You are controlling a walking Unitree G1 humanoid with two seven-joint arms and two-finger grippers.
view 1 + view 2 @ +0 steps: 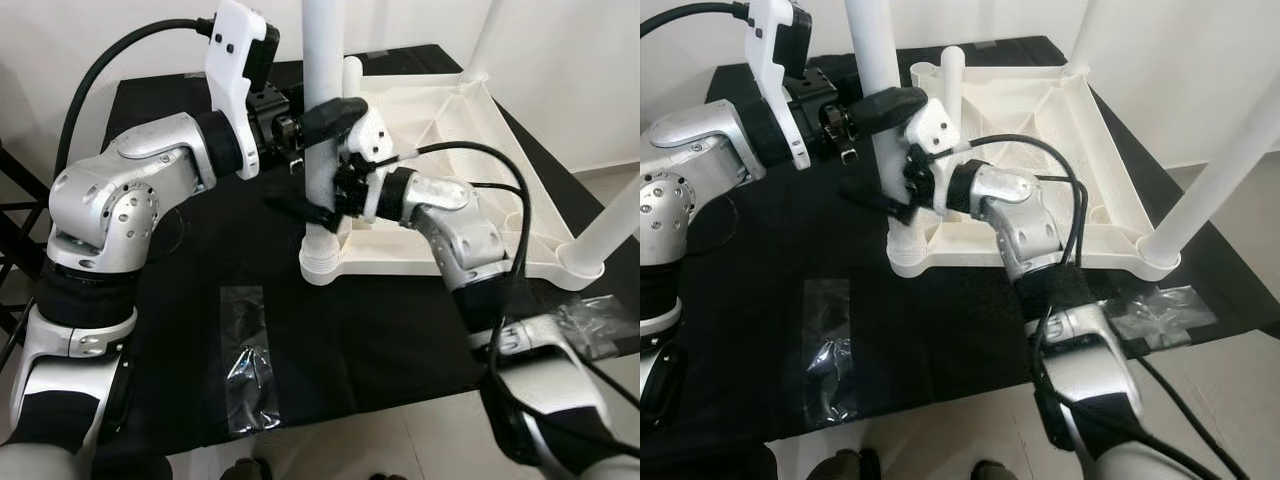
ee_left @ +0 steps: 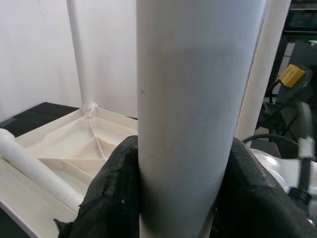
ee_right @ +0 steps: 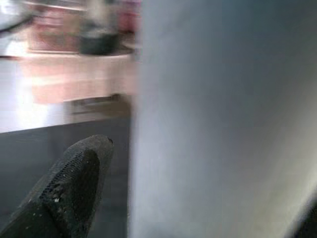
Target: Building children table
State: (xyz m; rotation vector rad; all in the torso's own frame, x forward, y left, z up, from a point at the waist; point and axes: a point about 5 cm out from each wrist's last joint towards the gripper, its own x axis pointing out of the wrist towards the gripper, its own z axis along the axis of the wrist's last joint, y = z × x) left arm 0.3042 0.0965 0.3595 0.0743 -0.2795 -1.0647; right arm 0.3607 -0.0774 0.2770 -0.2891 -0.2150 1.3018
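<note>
The white children's table (image 1: 440, 110) lies upside down on a black cloth. Its near-left leg (image 1: 322, 40) stands upright in the corner socket (image 1: 322, 262). My left gripper (image 1: 325, 118) is shut on this leg about halfway up; in the left wrist view both black fingers (image 2: 114, 198) press against the leg (image 2: 193, 99). My right gripper (image 1: 318, 205) straddles the same leg lower down, just above the socket. In the right wrist view one finger (image 3: 74, 183) stands a little off the leg (image 3: 223, 124). A loose leg (image 2: 34, 163) lies inside the frame.
Two more legs stand upright at the far right corner (image 1: 490, 35) and the near right corner (image 1: 610, 225). Crumpled clear plastic bags lie on the cloth at the front left (image 1: 248, 370) and front right (image 1: 590, 325). White floor runs beyond the cloth's front edge.
</note>
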